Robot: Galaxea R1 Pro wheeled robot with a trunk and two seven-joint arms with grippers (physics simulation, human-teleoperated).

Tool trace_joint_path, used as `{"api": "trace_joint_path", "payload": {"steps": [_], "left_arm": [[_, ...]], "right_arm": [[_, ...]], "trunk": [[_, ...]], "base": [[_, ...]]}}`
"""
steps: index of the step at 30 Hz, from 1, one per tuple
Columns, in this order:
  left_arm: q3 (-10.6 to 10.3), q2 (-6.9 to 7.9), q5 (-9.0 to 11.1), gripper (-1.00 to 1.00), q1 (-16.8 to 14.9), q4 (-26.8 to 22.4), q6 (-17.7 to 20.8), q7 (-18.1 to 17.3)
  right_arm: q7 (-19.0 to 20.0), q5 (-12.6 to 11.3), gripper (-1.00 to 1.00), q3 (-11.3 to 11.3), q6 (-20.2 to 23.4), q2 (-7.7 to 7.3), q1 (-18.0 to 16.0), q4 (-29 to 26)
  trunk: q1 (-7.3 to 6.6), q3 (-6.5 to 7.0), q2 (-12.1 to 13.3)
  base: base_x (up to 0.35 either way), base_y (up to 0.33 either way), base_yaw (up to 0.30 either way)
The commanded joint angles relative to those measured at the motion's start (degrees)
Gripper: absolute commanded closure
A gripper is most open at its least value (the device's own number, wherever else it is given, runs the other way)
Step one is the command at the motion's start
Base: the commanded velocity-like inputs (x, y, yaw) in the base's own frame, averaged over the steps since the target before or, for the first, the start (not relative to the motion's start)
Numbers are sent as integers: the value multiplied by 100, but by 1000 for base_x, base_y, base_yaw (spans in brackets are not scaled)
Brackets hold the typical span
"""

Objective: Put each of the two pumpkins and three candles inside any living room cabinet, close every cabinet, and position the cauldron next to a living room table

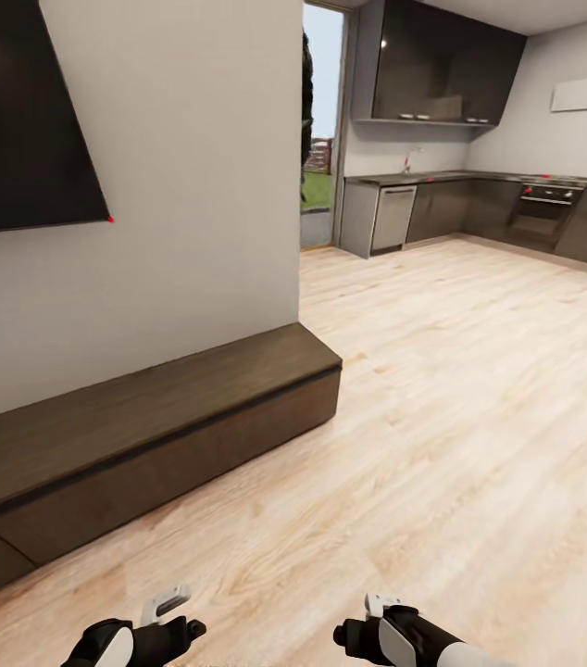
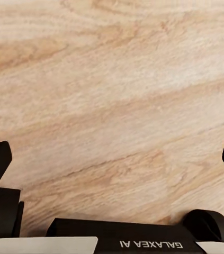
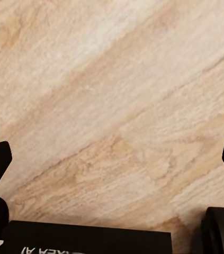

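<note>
The cabinet (image 1: 145, 417), a long low dark-brown console, runs along the white wall at the left, and the drawer fronts I can see are shut. Its top is bare. The pumpkins, candles, cauldron and table are out of view. My left gripper (image 1: 150, 635) and right gripper (image 1: 377, 632) hang low at the bottom edge of the head view, over the wood floor in front of the cabinet. In the wrist views the left gripper (image 2: 117, 159) and the right gripper (image 3: 117, 159) each have their fingers spread wide over bare planks, holding nothing.
A black TV (image 1: 16, 111) hangs on the wall above the cabinet. Light wood floor (image 1: 442, 417) stretches right and back to grey kitchen units (image 1: 479, 208) with an oven (image 1: 545, 206). A glass doorway (image 1: 321, 130) stands beyond the wall's corner.
</note>
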Motion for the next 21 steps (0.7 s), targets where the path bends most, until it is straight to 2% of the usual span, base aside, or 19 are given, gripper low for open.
{"api": "trace_joint_path", "payload": {"steps": [1, 21], "left_arm": [[-21, 6, 50, -100, -4, -6, 12, 38], [-21, 6, 50, -100, -3, -6, 12, 38]], "right_arm": [[-2, -24, -100, 31, 19, 1, -3, -4], [-2, -17, -100, 31, 10, 0, -3, -4]], "trunk": [[-1, -10, -2], [-1, -110, -2]], "base": [[0, 0, 266], [0, 0, 266]]}}
